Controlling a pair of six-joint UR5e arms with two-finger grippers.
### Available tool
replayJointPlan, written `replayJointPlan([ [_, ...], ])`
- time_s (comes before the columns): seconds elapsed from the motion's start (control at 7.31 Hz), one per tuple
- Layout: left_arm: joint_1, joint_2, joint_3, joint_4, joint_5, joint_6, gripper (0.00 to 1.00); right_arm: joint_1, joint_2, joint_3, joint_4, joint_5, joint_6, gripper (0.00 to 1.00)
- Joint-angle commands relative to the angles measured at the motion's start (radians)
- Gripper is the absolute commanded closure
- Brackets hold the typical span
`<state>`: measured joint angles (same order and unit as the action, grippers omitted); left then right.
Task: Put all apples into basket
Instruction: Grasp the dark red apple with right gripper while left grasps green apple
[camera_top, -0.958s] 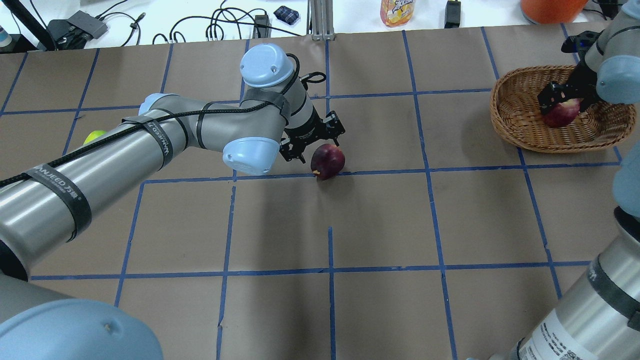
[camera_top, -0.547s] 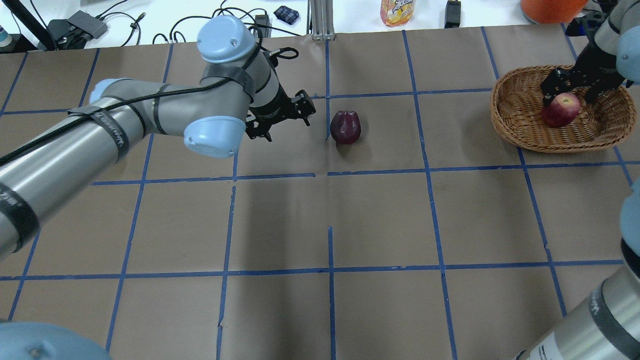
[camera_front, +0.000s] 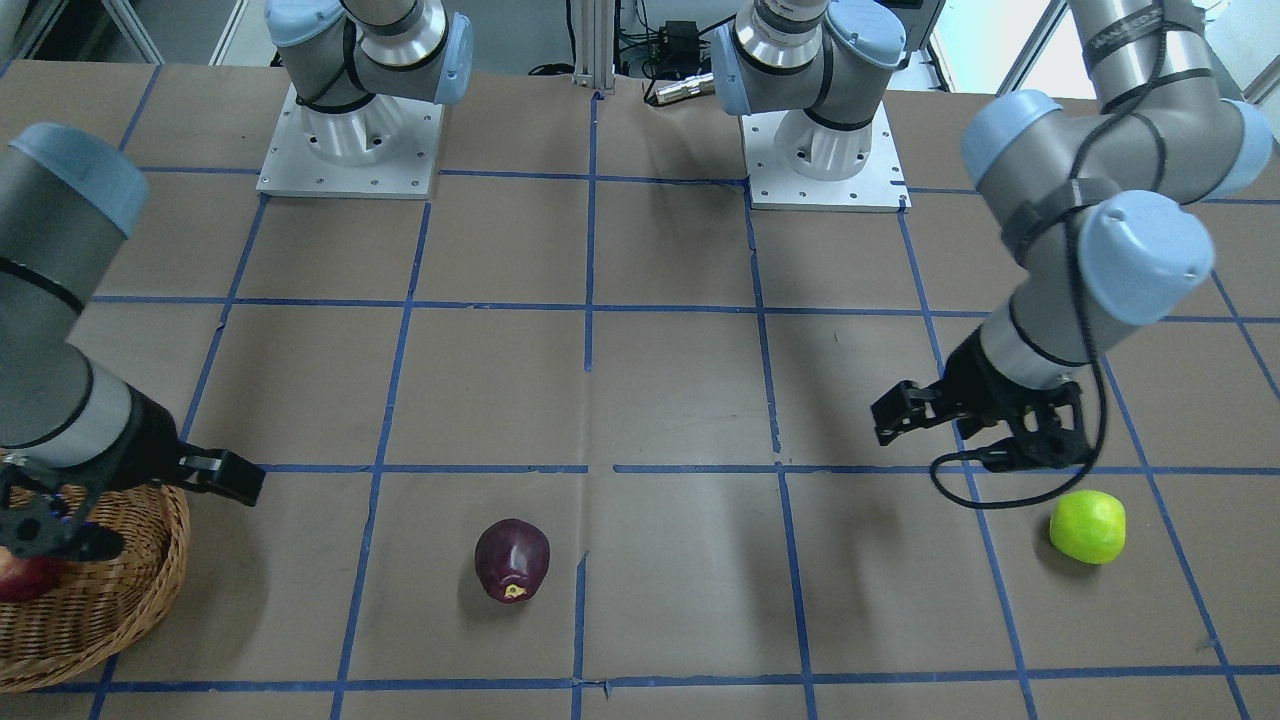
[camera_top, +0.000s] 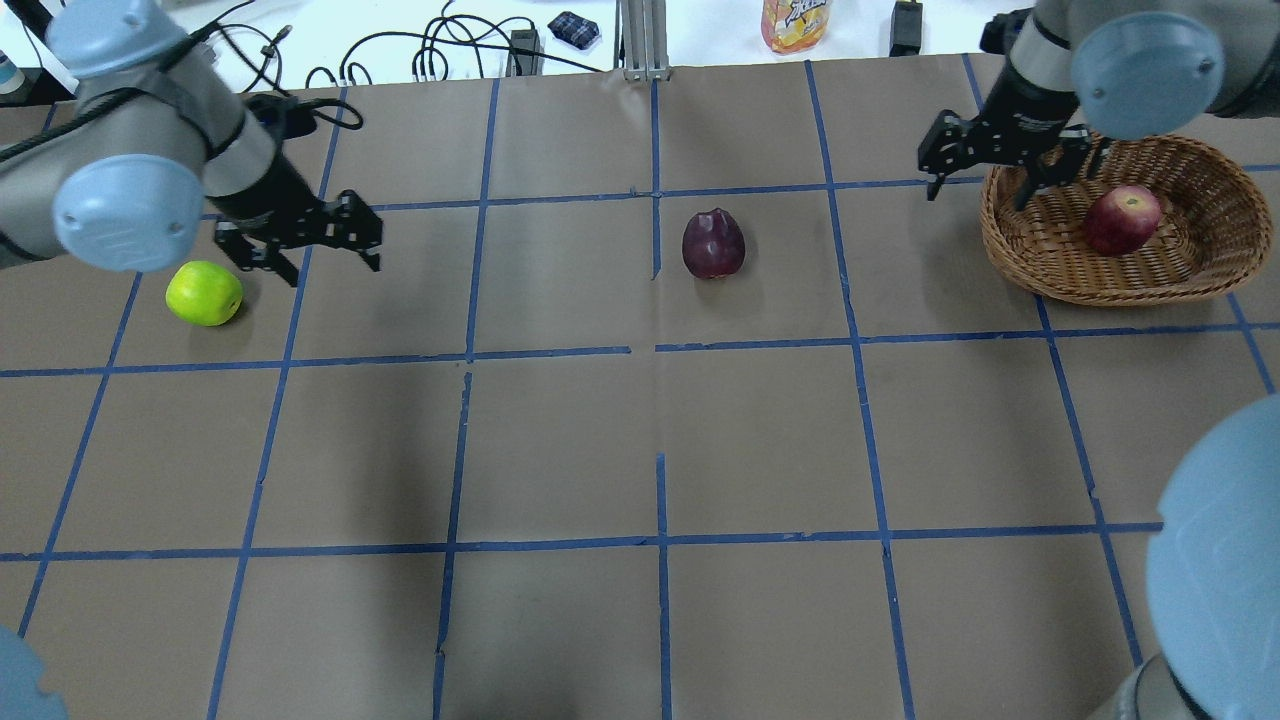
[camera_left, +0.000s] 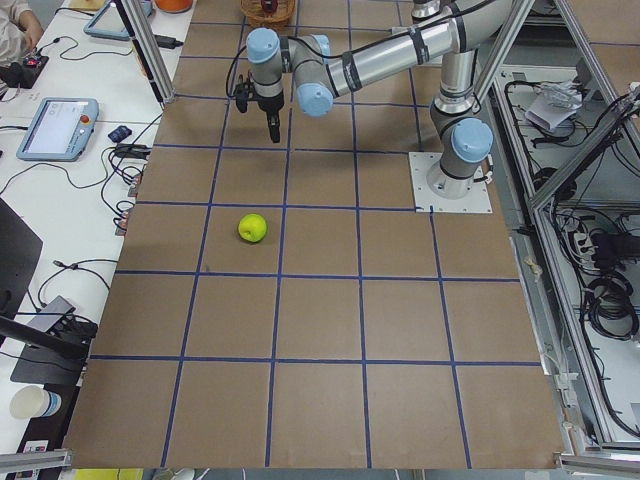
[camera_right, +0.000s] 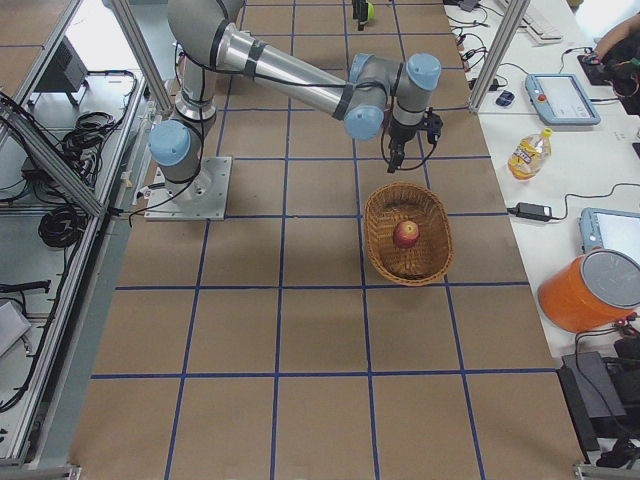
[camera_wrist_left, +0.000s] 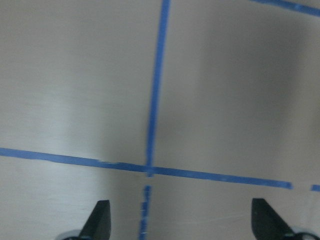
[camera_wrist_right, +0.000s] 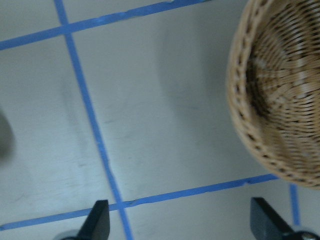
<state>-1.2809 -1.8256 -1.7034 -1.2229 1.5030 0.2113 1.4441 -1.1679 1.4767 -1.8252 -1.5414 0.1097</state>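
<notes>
We see the left fingers spread wide apart and holding nothing; in the left wrist view only bare brown surface and crossing blue tape lines show in the gap between them. The green apple lies on the surface just beside these fingers, outside the gap, on the side facing away from the other arm. We see no contact between it and either finger. The right fingers are also spread apart and empty. The basket lies just beside them. In the overhead view one finger lines up with the basket's near rim while the other hangs over bare surface outside it, and in the right wrist view the woven wall curves in on one side of the gap. The red apple rests inside the basket, past the rim from the right fingers and clear of them. The maroon apple sits alone on the surface between the two sets of fingers, well apart from both and somewhat nearer the right ones. In the front-facing view it shows a small yellowish patch low on its side.
</notes>
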Motion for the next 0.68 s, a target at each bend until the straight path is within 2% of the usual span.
replayJointPlan([
  [0.0, 0.216, -0.053, 0.022, 0.022, 0.01, 0.42, 0.0, 0.122, 0.017, -0.006, -0.064, 0.007, 0.188, 0.0],
  [0.14, 0.244, -0.108, 0.069, 0.07, 0.01, 0.495, 0.0, 0.151, 0.02, -0.006, -0.103, 0.007, 0.195, 0.0],
  [0.27, 0.248, -0.147, 0.124, 0.066, 0.01, 0.496, 0.0, 0.201, 0.039, -0.009, -0.115, 0.01, 0.188, 0.0],
  [0.41, 0.249, -0.181, 0.151, 0.072, 0.017, 0.507, 0.0, 0.244, 0.074, -0.015, -0.194, 0.014, 0.183, 0.0],
  [0.55, 0.249, -0.199, 0.156, 0.077, 0.069, 0.628, 0.0, 0.281, 0.105, -0.028, -0.206, 0.015, 0.185, 0.0],
])
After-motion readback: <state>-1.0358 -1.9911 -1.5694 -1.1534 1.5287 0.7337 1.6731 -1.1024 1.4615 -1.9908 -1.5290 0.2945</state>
